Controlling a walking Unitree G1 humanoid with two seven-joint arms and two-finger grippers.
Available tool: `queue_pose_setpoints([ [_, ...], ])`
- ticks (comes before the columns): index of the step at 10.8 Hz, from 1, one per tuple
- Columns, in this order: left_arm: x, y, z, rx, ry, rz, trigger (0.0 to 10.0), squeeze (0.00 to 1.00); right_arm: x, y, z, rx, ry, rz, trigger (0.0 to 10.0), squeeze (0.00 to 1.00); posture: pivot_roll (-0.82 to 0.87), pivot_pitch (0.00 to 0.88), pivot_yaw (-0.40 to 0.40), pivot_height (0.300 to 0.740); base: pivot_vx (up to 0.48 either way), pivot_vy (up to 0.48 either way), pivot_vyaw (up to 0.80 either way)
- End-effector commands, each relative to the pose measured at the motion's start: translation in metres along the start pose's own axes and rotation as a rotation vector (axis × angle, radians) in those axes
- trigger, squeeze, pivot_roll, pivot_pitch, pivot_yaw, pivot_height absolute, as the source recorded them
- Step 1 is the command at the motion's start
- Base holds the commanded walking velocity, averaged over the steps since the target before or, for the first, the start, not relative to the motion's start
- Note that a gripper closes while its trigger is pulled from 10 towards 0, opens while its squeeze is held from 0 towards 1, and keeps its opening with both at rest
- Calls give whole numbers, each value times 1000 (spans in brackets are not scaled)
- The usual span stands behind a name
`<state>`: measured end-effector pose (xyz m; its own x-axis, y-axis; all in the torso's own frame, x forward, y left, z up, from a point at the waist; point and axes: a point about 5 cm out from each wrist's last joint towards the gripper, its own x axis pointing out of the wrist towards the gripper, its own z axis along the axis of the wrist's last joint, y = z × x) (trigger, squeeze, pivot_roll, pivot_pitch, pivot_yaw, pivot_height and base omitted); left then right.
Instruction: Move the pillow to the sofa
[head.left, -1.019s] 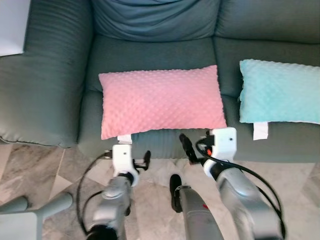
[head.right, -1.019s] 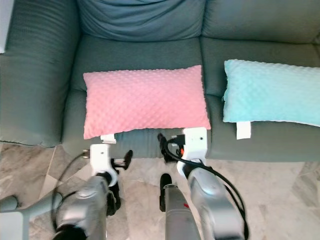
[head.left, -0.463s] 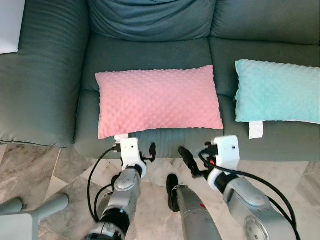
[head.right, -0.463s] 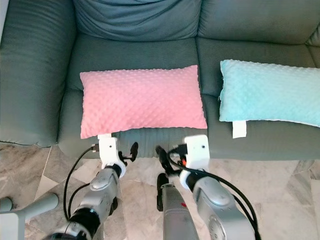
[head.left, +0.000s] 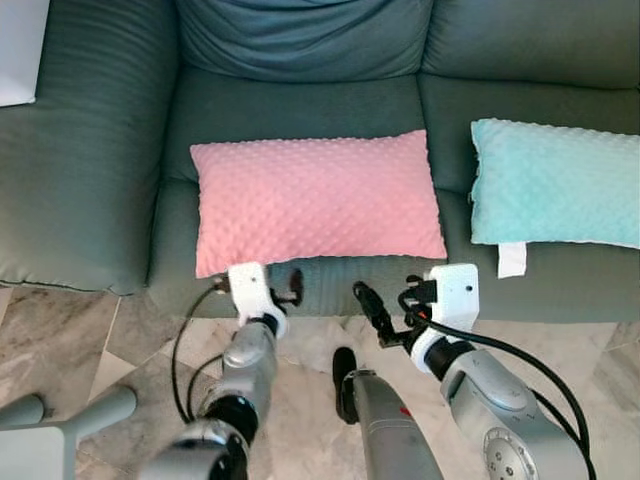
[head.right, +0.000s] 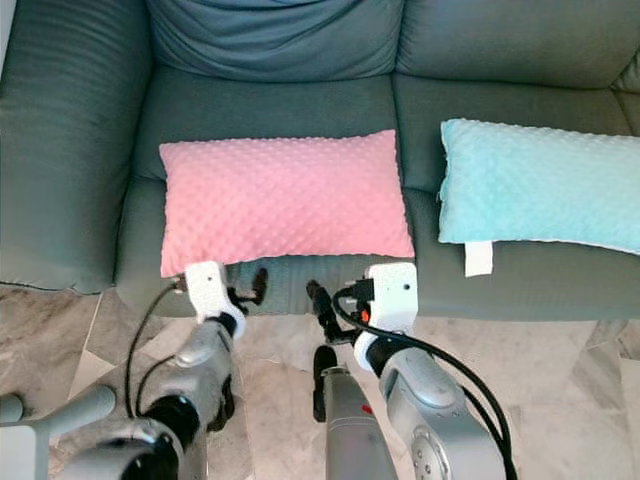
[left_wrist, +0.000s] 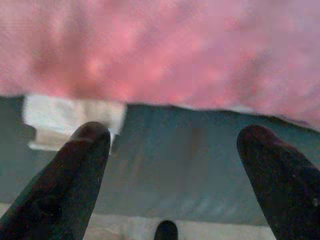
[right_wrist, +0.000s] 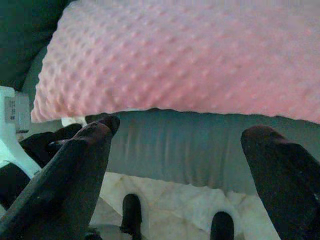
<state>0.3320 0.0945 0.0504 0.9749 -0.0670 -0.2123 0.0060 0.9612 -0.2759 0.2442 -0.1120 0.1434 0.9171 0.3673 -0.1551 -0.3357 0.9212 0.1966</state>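
Observation:
A pink dotted pillow (head.left: 315, 200) lies flat on the left seat of the dark teal sofa (head.left: 90, 150). Its front edge reaches the seat's front, and a white tag (left_wrist: 70, 120) hangs from its near left corner. Both arms are held low in front of the sofa. My left gripper (head.left: 282, 290) is open just below that corner, a little short of the pillow (left_wrist: 165, 50). My right gripper (head.left: 392, 305) is open too, below the pillow's front right part, with the pillow (right_wrist: 190, 60) and seat front beyond its fingers. Nothing is held.
A turquoise dotted pillow (head.left: 555, 185) with a white tag lies on the right seat. Marble floor (head.left: 130, 330) runs along the sofa's front. A grey frame (head.left: 60, 430) stands at the lower left. A white object (head.left: 20, 50) rests on the left armrest's far side.
The view has shifted slightly. Both grippers stayed at about the same height in front of the sofa; the left one has come closer to the pillow's near left corner.

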Motion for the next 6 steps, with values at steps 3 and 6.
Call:
queue_pose_setpoints([
  [3,-2,9,-7,28,35,31,10000,0,-7,3,9,42,-63,15,10000,0,-339,581,-80,740,0,0,0],
  [6,5,17,8,11,3,60,10000,0,-13,13,1,75,-2,94,10000,0,-348,591,-90,740,0,0,0],
])
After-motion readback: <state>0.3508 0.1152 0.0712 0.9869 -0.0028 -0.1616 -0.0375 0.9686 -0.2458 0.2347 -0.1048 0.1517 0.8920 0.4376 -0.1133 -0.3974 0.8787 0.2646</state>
